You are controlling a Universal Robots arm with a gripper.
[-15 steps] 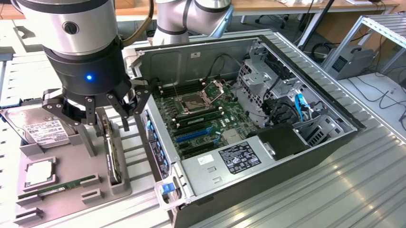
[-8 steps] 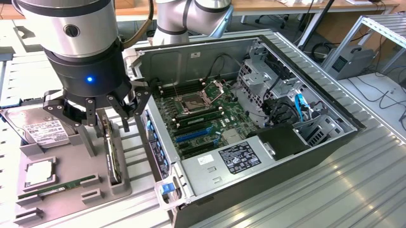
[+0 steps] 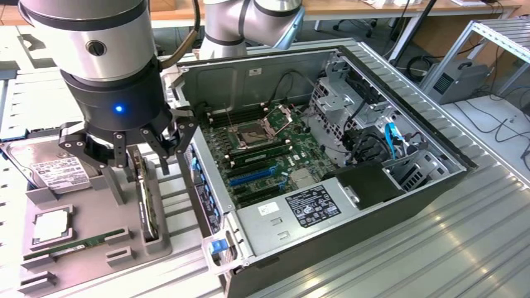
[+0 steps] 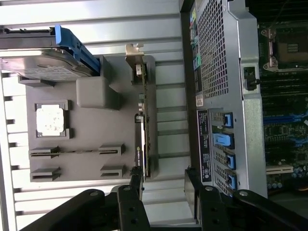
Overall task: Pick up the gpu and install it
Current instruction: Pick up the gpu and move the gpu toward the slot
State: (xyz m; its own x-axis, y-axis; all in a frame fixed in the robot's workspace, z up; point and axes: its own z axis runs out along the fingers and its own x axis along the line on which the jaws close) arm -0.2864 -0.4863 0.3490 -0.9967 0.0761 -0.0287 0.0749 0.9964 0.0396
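Note:
The gpu [image 3: 148,202] stands on its long edge in a slot of the grey holder tray [image 3: 87,267], beside the open computer case [image 3: 273,233]. In the wrist view the gpu [image 4: 144,132] appears as a thin dark card with its pale metal bracket [image 4: 135,54] at the far end. My gripper [image 3: 143,162] hangs well above the card, towards its near end, open and holding nothing. From the wrist, the gripper [image 4: 163,185] has one finger [image 4: 136,182] in line with the card and the other finger [image 4: 192,186] over the gap towards the case.
The tray also holds a silver hard drive [image 3: 54,172], a square processor [image 3: 51,226] and a green memory stick [image 3: 74,243]. The case lies on its side, showing the motherboard [image 3: 265,152] with blue slots [image 3: 251,177]. A ribbed metal table [image 3: 431,248] lies all around.

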